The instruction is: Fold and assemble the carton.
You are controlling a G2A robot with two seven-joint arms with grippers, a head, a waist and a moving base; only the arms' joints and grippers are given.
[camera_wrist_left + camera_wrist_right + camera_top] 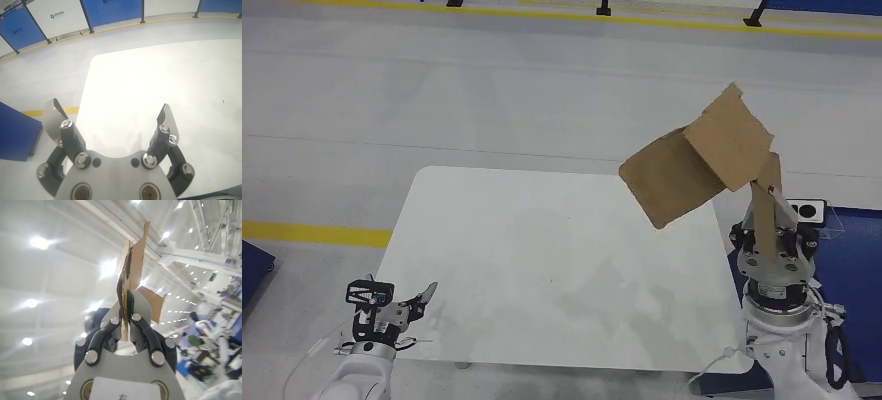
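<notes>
— Starting at the left: seeing what?
— Noting the left tool (111,106) hovering at the near left corner of the table (542,260), spread wide, gripping nothing.
— Moving right across the table?
— Finding the right tool (125,298) pointing upward beside the table's right edge, clenching tight on a lower flap of the carton (692,165). Holding the carton aloft, clear of the table, tilted, flaps splaying, only partly folded.

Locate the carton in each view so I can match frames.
Top view: carton raised by the table's far right corner.
Right wrist view: carton edge-on, clamped in the right gripper.
Left wrist view: open left gripper over the table.
Shared landmark: right gripper on its flap.
</notes>
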